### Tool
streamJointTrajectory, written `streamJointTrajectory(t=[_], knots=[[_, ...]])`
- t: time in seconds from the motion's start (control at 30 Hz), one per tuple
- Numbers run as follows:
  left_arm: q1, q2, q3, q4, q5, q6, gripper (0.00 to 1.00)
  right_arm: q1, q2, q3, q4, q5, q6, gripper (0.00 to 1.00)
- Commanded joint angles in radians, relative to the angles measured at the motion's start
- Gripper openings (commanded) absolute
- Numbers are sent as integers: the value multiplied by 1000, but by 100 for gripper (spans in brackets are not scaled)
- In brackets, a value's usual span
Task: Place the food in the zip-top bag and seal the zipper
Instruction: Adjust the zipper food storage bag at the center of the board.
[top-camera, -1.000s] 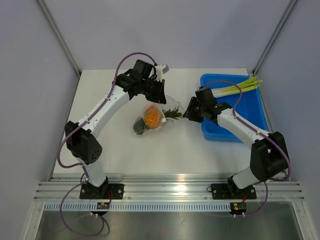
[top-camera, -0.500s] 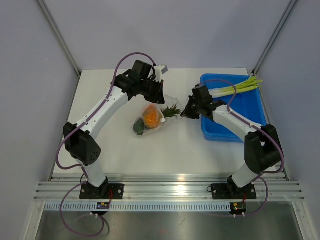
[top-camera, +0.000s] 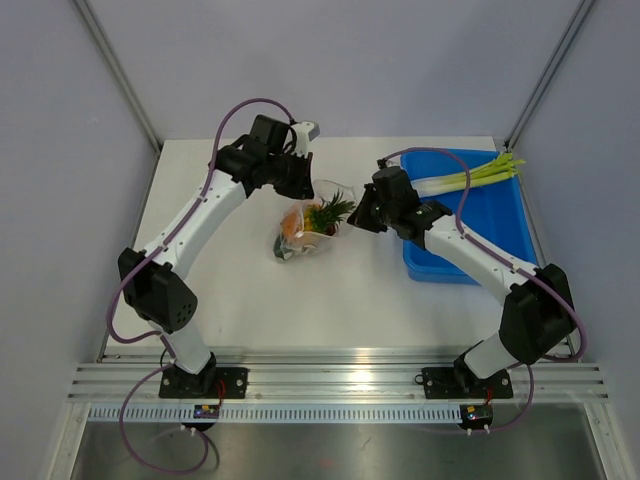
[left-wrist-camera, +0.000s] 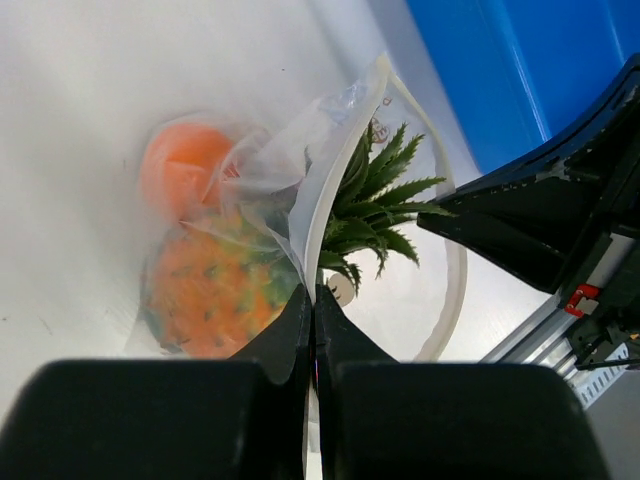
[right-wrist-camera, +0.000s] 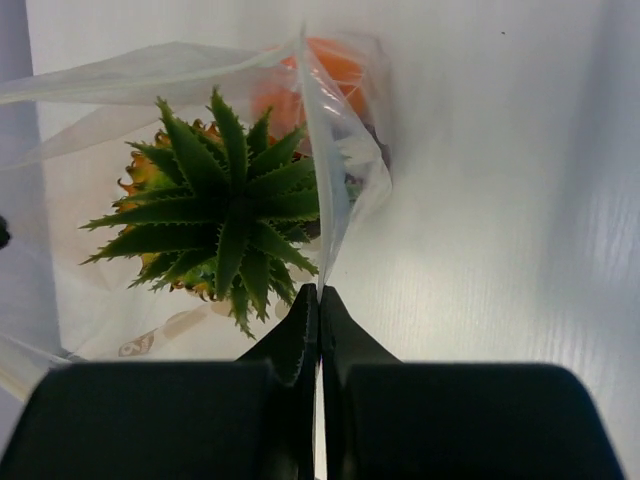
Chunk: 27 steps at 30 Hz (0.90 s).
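Between the two arms, near the middle of the white table (top-camera: 400, 310), the zip-top bag (top-camera: 305, 238) is held at its mouth from both sides. On the far-left side of the mouth, the left gripper (top-camera: 300, 187) has its jaws pressed fully together on a fold of the clear plastic; in the left wrist view the film runs straight into the seam between the two black fingers (left-wrist-camera: 285, 335). On the opposite side of the mouth, the right gripper (top-camera: 358, 216) is likewise clamped tight on the bag's edge, and in the right wrist view the plastic rises out of the closed fingertips (right-wrist-camera: 300, 325).

The mouth stands open between the two grips, and the zipper strip (left-wrist-camera: 458, 280) curves round in a wide loop, unsealed. The pineapple (top-camera: 322, 214) sits inside the bag, its green leaves pointing up toward the mouth and its bumpy orange body deeper in. Past it, nearer the bag's bottom, lies a small orange piece (left-wrist-camera: 180, 170), and a dark piece (top-camera: 283, 250) shows at the bag's near-left end. I cannot tell whether that end rests on the table.

To the right, apart from the bag, a blue bin (top-camera: 500, 235) holds long green stalks (top-camera: 470, 177).
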Motion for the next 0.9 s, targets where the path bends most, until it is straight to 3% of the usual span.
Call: streamJointTrajectory(t=[0.0,0.3,0.57,0.87], knots=[[6,-34,74,-5,-40,39,0,-4,-35,-14,23,52,28,0],[6,-42,111,-50,-126,70,0,-4,-150,-3,52,144,40,0],[-2,-73,117,-10,53,42,0,-1,-101,51,103,37,61,0],[-69,-15,145,22,220,56,0,-1,36,264,23,77,24,0]])
